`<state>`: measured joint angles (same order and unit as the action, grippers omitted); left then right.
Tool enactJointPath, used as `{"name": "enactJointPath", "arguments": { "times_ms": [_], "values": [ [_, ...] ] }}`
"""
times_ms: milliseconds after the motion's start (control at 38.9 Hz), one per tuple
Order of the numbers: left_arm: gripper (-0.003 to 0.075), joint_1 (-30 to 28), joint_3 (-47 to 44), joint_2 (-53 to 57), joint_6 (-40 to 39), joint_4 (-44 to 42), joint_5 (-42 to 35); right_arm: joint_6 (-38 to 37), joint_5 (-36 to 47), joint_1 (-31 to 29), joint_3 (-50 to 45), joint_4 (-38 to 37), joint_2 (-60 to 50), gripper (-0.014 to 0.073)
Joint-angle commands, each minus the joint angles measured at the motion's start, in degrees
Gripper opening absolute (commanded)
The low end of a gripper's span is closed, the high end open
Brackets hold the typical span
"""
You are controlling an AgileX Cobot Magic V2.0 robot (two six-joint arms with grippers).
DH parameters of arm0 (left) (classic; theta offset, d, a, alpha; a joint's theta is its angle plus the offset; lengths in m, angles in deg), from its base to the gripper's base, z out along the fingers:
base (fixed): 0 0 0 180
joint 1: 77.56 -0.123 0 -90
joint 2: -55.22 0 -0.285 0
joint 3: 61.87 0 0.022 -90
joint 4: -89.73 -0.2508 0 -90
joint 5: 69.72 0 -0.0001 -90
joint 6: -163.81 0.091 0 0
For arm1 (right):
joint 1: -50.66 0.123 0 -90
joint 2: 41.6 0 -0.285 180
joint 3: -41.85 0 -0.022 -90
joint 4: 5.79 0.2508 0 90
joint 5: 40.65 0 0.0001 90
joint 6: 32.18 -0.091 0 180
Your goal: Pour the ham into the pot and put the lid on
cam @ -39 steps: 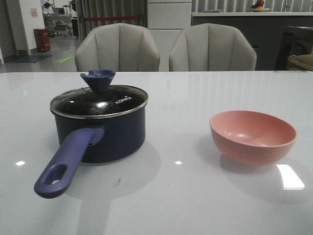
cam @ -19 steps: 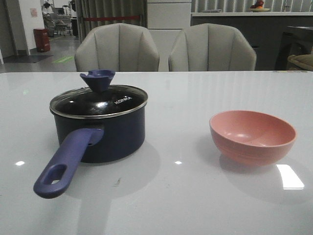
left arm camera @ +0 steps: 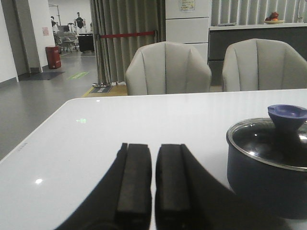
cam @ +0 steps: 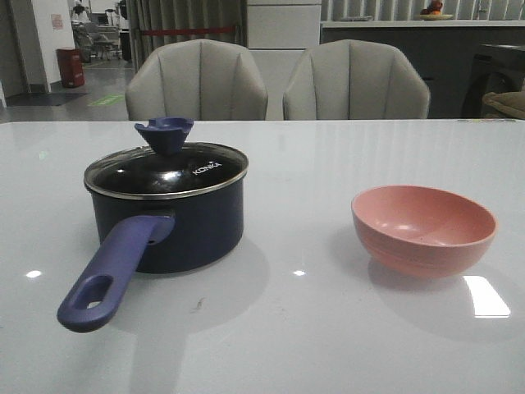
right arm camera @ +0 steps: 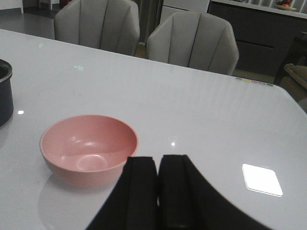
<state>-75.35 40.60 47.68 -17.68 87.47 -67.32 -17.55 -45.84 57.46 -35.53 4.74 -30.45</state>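
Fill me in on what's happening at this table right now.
Nothing is being handled. The lid sits on the pot, and the pink bowl stands apart to its right, empty; no ham is visible anywhere. The left gripper is shut and rests near the pot, holding nothing. The right gripper is also shut, just short of the bowl. Whether ham is already under the lid cannot be told.
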Motion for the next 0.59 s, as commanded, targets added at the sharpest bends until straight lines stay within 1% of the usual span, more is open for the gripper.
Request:
{"name": "enactJointPath", "arguments": {
  "times_ms": [0, 51, 128, 180, 565],
  "values": [
    [0.013, 0.0, -1.15, 1.13, -0.71, 0.47, -4.52, -10.06, 4.58, -0.06, -0.91, -7.12, -2.42, 0.0148],
    [0.013, 0.0, -1.15, 1.13, -0.71, 0.47, -4.52, -14.63, 2.9, -0.06, -1.08, -10.21, -4.37, 0.0148],
    [0.013, 0.0, -1.15, 1.13, -0.71, 0.47, -4.52, -18.03, 3.23, -0.06, -1.08, -14.17, -5.09, 0.0148],
    [0.013, 0.0, -1.15, 1.13, -0.71, 0.47, -4.52, -19.64, 3.56, -0.06, -1.08, -15.09, -5.09, 0.0148],
    [0.013, 0.0, -1.15, 1.02, -0.71, 0.47, -4.52, -19.63, 3.57, -0.06, -1.08, -15.03, -5.09, 0.0148]
  ]
}}
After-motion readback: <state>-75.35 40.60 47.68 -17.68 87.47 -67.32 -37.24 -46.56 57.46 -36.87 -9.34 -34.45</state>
